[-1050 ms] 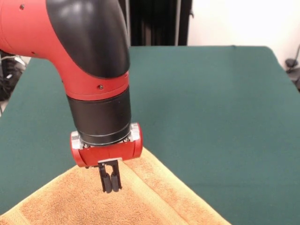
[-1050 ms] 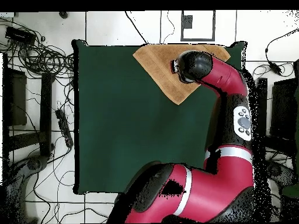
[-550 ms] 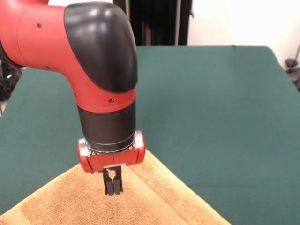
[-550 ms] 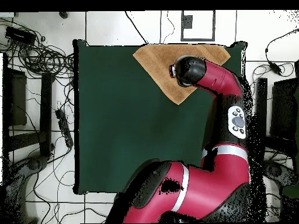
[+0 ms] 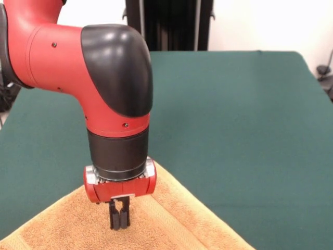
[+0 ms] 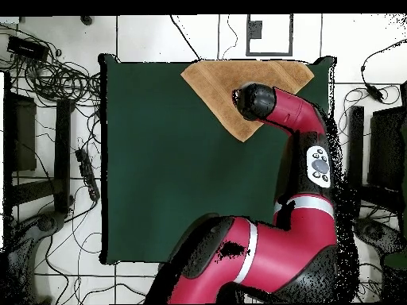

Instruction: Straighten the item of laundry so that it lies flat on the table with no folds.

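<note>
Towel [image 5: 171,219] sits at the table's [image 5: 250,114] near edge in the front view, spread corner-on, one point aimed up toward the middle of the green cloth. From overhead the same towel [image 6: 219,87] hugs the top edge of the table [image 6: 159,175], and its far side appears to run right up to that edge, perhaps over it; that part cannot be made out for sure.

And the gripper [image 5: 119,221] is right down on the terry now, the red and black arm [image 5: 104,88] standing over it. Its two black fingers [image 5: 115,219] are pressed together, jaws closed, with no cloth visibly pinched between them; the tips look to be touching or just above the pile. Overhead, the arm [image 6: 294,159] hides all but a sliver of the gripper.

How far along? Pretty far, by the look of it. The visible surface reads smooth, with a paler band [image 5: 161,208] slanting down to the right, and no doubled-over flap or bunched ridge shows. The outline overhead looks clean along its two free sides. What is left is harder to call: the patch under the arm is hidden in both views, and the stretch along the table edge may be hanging off rather than lying flat. If so, the towel needs drawing inward before this counts as finished.
</note>
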